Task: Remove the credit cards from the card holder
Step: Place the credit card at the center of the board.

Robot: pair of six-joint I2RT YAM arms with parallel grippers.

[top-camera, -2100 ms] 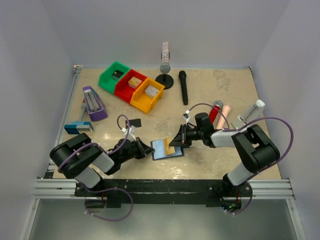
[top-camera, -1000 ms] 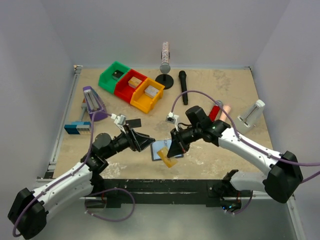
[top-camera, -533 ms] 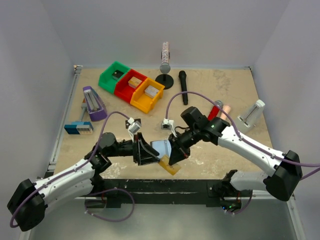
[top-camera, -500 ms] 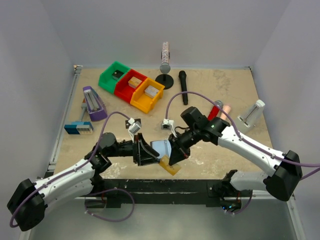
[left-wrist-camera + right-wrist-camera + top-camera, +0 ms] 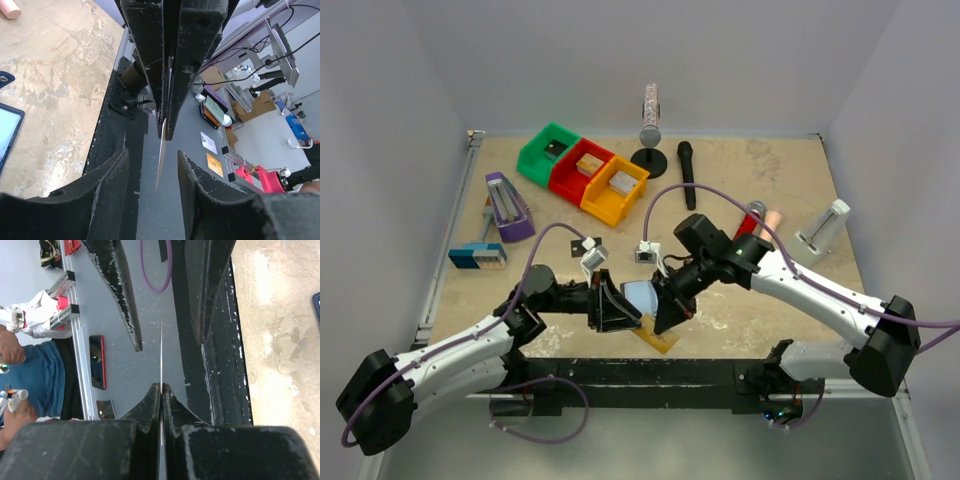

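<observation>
My right gripper (image 5: 669, 312) is shut on the tan-gold credit card (image 5: 656, 336) and holds it above the table's near edge. The right wrist view shows the card (image 5: 161, 355) edge-on, sticking out of my shut right gripper (image 5: 161, 386). My left gripper (image 5: 617, 312) is open and faces the right one. In the left wrist view its jaws (image 5: 153, 152) stand either side of the card (image 5: 161, 159), apart from it. The dark blue card holder (image 5: 638, 296) lies open on the table between both grippers, and it also shows in the left wrist view (image 5: 7, 131). The black card lies on the table behind my left gripper; the silvery card is not visible.
Green (image 5: 548, 152), red (image 5: 580, 168) and orange (image 5: 614, 190) bins stand at the back left. A microphone stand (image 5: 649, 152) and black microphone (image 5: 686, 172) lie behind. A purple stapler (image 5: 507, 207) and blue-grey block (image 5: 477, 255) sit left. A white object (image 5: 823, 228) sits right. The black front rail (image 5: 650, 372) runs below.
The right gripper has pulled the tan-gold card off the card holder and carried it toward the near edge. The left gripper has swung in and now stands open around the card.
</observation>
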